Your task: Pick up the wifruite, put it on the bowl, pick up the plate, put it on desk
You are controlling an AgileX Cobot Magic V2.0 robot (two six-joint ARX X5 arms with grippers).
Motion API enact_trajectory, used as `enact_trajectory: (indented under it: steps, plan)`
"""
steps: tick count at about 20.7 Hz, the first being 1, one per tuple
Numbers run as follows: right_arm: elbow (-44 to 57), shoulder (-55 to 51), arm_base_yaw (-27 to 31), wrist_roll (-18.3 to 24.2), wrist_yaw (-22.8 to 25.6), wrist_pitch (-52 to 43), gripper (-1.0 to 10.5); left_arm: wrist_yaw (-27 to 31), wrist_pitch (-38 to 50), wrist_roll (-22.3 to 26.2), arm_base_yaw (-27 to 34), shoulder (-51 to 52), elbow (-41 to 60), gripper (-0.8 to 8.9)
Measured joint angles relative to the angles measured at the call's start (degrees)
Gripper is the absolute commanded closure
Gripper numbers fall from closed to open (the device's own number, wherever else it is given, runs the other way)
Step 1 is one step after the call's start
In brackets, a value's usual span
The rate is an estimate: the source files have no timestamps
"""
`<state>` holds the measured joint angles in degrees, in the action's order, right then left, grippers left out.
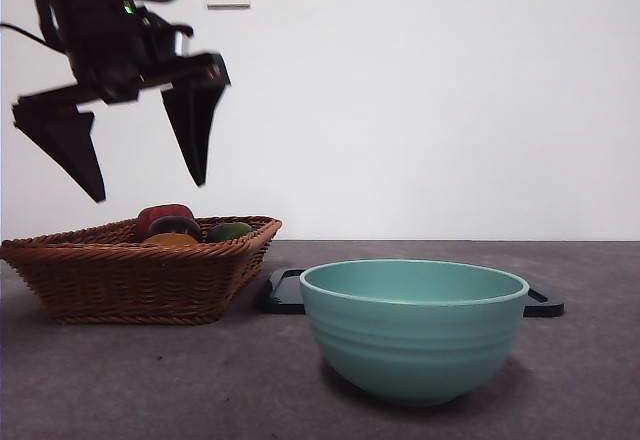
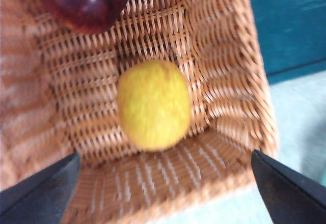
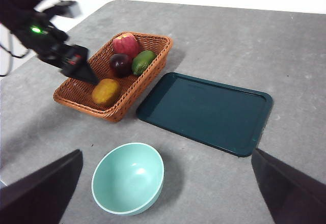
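The wifruite [image 2: 154, 104] is an orange-yellow oval fruit lying in a wicker basket [image 1: 130, 280]; it also shows in the front view [image 1: 170, 240] and the right wrist view [image 3: 106, 92]. My left gripper [image 1: 150, 190] is open and empty, hanging above the basket with the wifruite between and below its jaws [image 2: 164, 155]. The teal-green bowl [image 1: 414, 330] stands empty on the desk [image 1: 200, 390], near the front; it also shows in the right wrist view [image 3: 128, 178]. My right gripper [image 3: 167, 152] is open and empty, high above the desk.
A flat dark tray [image 3: 204, 112] lies beside the basket, behind the bowl. The basket also holds a red apple [image 3: 126, 44], a dark purple fruit [image 3: 120, 63] and a green fruit [image 3: 143, 62]. A white wall stands behind the desk.
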<state>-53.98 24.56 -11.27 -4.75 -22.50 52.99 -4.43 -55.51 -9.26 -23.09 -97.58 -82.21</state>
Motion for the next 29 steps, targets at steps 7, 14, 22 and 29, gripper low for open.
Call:
enact_trajectory:
  steps: [7, 14, 22, 29]
  plan:
    - [0.0, 0.0, 0.0, 0.0, 0.0, 0.0, 2.9, 4.2, 6.3, 0.5, -0.3, -5.7, -0.4, 0.95]
    - [0.0, 0.0, 0.0, 0.0, 0.0, 0.0, 2.9, 4.5, 7.3, 0.8, -0.6, -10.4, -0.5, 0.95]
    - [0.0, 0.0, 0.0, 0.0, 0.0, 0.0, 2.9, 4.5, 7.6, 0.8, -0.8, -12.8, -0.6, 2.41]
    - [0.0, 0.0, 0.0, -0.2, 0.0, 0.1, 2.9, 4.5, 7.7, 0.8, -0.8, -13.1, -0.6, 6.03]
